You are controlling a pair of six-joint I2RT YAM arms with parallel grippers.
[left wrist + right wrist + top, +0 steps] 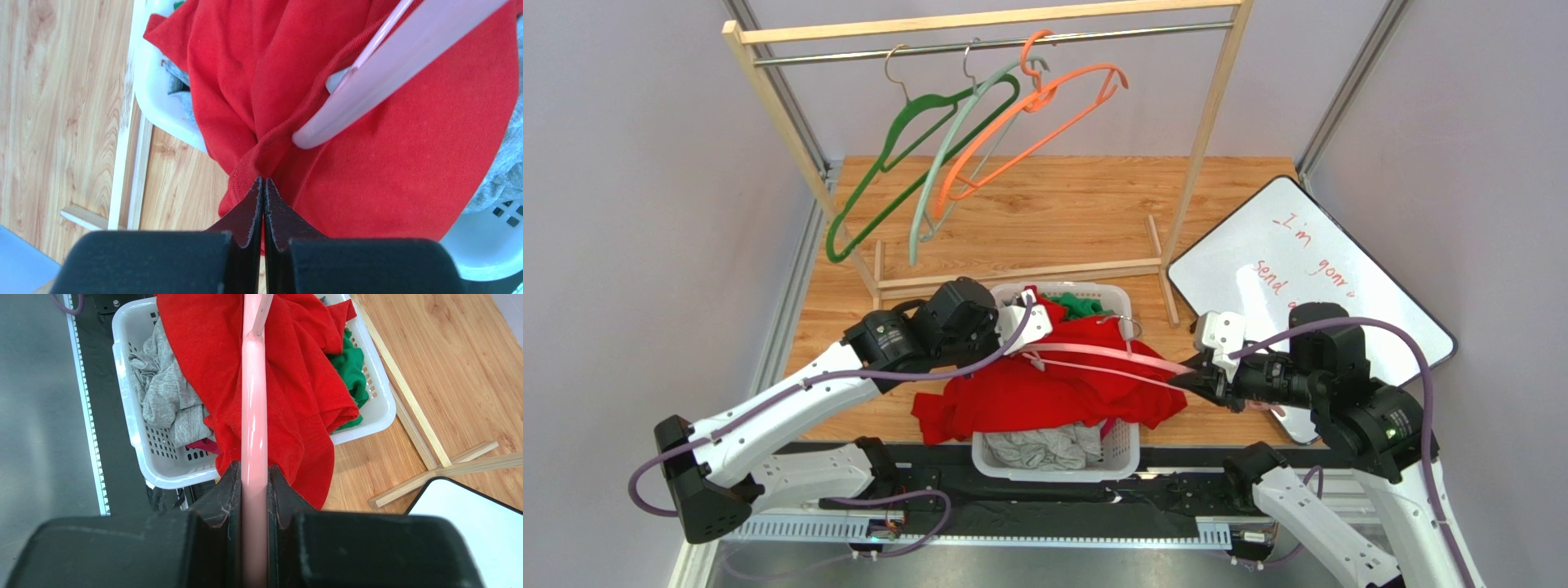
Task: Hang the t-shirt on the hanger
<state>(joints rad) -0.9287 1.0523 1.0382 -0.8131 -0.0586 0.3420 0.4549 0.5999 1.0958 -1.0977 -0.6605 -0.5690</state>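
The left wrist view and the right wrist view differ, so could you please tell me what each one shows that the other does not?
Only the left wrist view shows the left hand shut and empty over the red t-shirt, with the pink hanger ending in a rounded tip against the cloth. Only the right wrist view shows the right hand clamped on the hanger's bar, and a whiteboard corner. Both show the t-shirt, the hanger, the white basket and a grey garment.

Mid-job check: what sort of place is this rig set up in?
Likely a lab mock-up of a laundry corner: wooden clothes rail with spare hangers, white laundry basket of clothes, whiteboard alongside.
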